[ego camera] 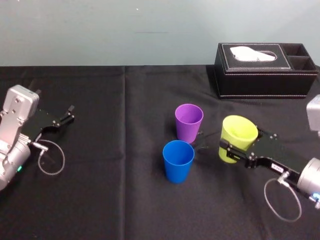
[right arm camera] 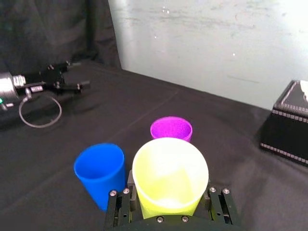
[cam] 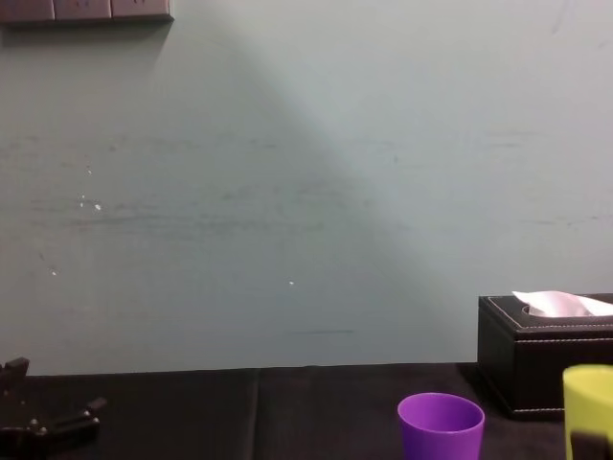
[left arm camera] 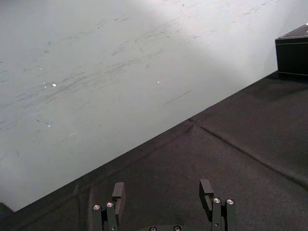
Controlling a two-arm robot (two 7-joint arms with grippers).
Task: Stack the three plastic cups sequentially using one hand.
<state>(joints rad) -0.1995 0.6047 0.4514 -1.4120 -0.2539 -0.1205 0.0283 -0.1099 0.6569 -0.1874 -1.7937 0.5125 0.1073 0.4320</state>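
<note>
Black-clothed table (ego camera: 125, 205), lime green tapered plastic cup (ego camera: 239, 131) clamped by right gripper (ego camera: 233, 147), purple plastic cup (ego camera: 188, 122), blue plastic cup (ego camera: 178, 161) just left, left gripper (ego camera: 66, 118) parked, fingers (left arm camera: 118, 193) spread in wrist view.

We see a black-clothed table (ego camera: 100, 200). On it stand a purple cup (ego camera: 189, 122), a blue cup (ego camera: 178, 161) and a tissue box (ego camera: 260, 72).

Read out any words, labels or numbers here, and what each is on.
None legible.
Small white label on the right gripper holding the lime green plastic cup: too small to read.
Purple plastic cup, blue plastic cup, black tissue box, parked left gripper: no text seen.
</note>
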